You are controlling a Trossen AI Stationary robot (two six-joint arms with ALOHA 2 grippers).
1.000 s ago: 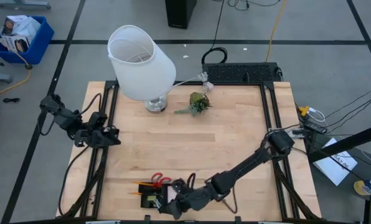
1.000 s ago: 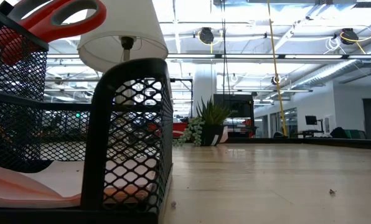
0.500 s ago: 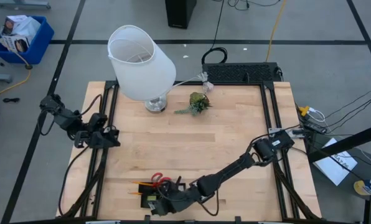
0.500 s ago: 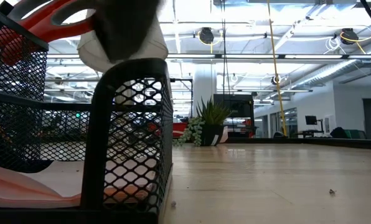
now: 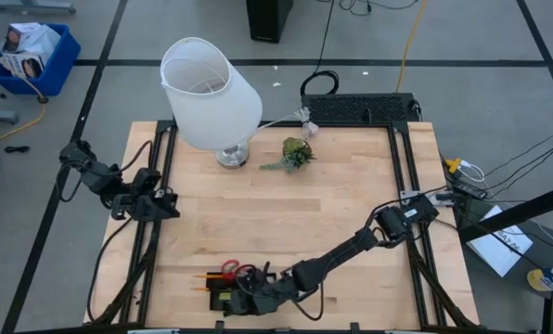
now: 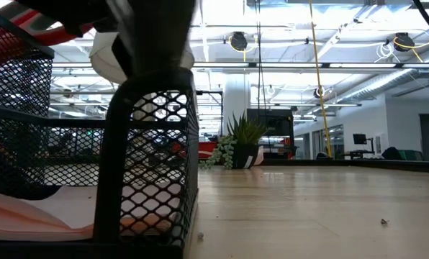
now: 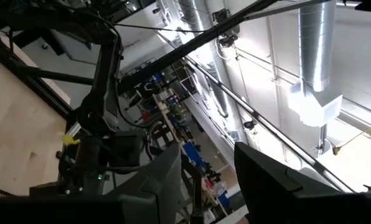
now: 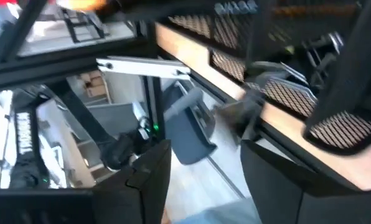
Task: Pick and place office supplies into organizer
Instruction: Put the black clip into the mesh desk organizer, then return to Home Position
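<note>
Black mesh organizer (image 5: 228, 299): one is seen at the table's (image 5: 332, 213) near edge, with its mesh wall (image 6: 153, 155) filling the low view's left.
Scissors (image 5: 228, 270): one red-handled pair is seen at the organizer's far side, just beside the right gripper.
Pencils (image 5: 202, 276): thin orange ones are seen beside the scissors; their number cannot be told.
Pink pad (image 6: 34, 216): one is seen lying inside the organizer.
Right gripper (image 5: 247, 295): it is held over the organizer; the fingers are parted.
Left gripper (image 5: 165, 206): it is parked at the table's left edge with fingers (image 7: 269, 180) parted and nothing held.
Lamp (image 5: 210, 93): one, white.
Plant sprig (image 5: 295, 153): one.
</note>
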